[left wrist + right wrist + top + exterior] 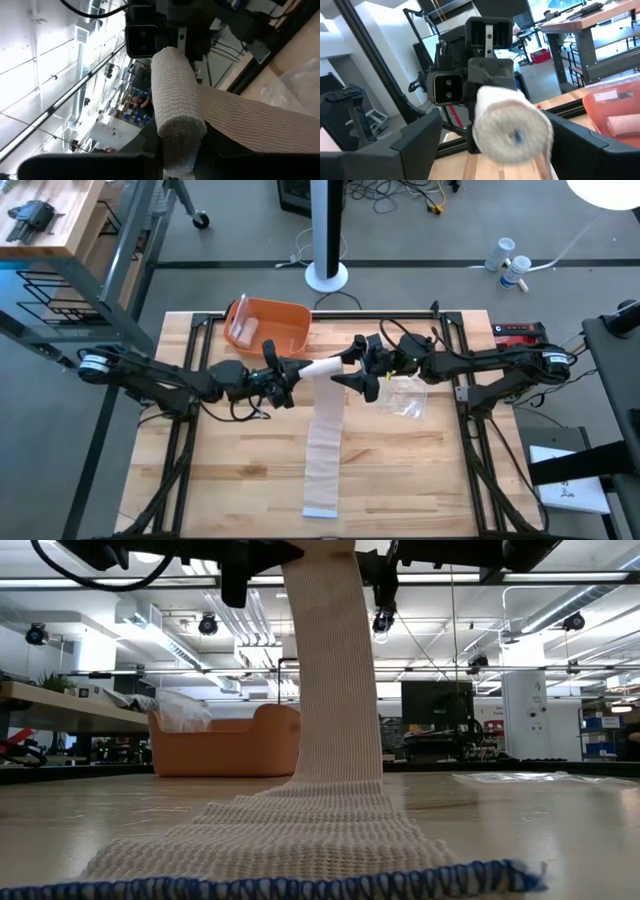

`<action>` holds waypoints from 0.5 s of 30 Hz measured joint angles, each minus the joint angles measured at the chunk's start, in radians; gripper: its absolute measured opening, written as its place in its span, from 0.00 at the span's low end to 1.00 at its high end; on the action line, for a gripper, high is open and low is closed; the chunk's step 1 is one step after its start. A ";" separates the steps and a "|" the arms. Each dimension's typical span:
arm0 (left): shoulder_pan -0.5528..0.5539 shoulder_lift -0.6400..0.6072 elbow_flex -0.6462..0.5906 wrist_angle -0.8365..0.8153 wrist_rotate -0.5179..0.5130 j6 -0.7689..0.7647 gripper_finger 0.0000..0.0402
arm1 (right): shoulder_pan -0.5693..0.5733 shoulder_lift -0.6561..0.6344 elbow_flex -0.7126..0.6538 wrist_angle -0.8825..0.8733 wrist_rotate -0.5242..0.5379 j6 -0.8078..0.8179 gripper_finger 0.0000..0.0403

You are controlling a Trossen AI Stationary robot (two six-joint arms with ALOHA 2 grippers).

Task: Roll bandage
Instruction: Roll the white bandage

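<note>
A white bandage roll hangs level above the table's middle, between my two grippers. My left gripper is shut on its left end and my right gripper is open around its right end. The unrolled strip drops from the roll to the table and lies flat toward the near edge. Its blue-stitched free end rests on the wood. My left gripper pinches the roll's left end between its two fingers, coming level from the table's left, along the roll's axis. The roll is lifted clear and level. My right gripper has the roll's right end between its two fingers, coming level from the table's right. The roll's round end face looks straight at the wrist camera.
An orange bin with another roll inside stands at the far side, left of centre. A clear plastic bag lies right of the strip. A red tool sits at the far right edge.
</note>
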 joint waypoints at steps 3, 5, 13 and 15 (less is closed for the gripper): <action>0.003 0.016 0.000 0.003 -0.009 0.022 0.13 | 0.000 0.000 0.000 0.000 -0.001 0.005 0.78; 0.004 0.023 0.000 0.006 -0.013 0.034 0.13 | 0.000 0.000 0.000 -0.001 -0.006 0.008 0.78; 0.005 0.022 0.000 0.022 -0.019 0.035 0.13 | 0.000 0.000 0.000 -0.019 -0.018 0.050 0.71; 0.005 0.022 0.000 0.022 -0.021 0.035 0.13 | 0.000 0.000 0.000 -0.031 -0.018 0.071 0.68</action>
